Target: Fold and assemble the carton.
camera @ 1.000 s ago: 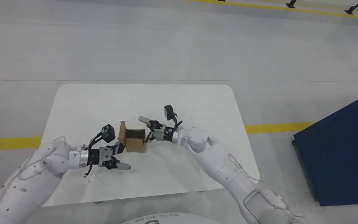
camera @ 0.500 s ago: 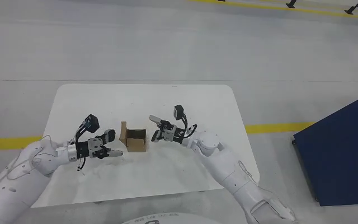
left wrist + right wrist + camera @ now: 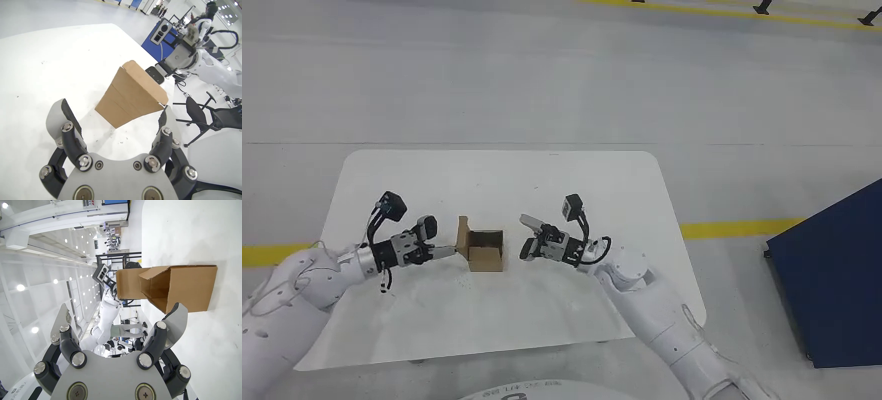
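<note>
Cardboard carton (image 3: pixel 482 250), half-erected with flaps unfolded, is set at the middle of the table (image 3: pixel 592 180) between left gripper (image 3: pixel 445 251) and right gripper (image 3: pixel 527 238), both spread wide and empty; its left flap is best pressed inward while the right wall is braced.

Plain brown carton (image 3: pixel 483 249) on a white table (image 3: pixel 592 190).
</note>
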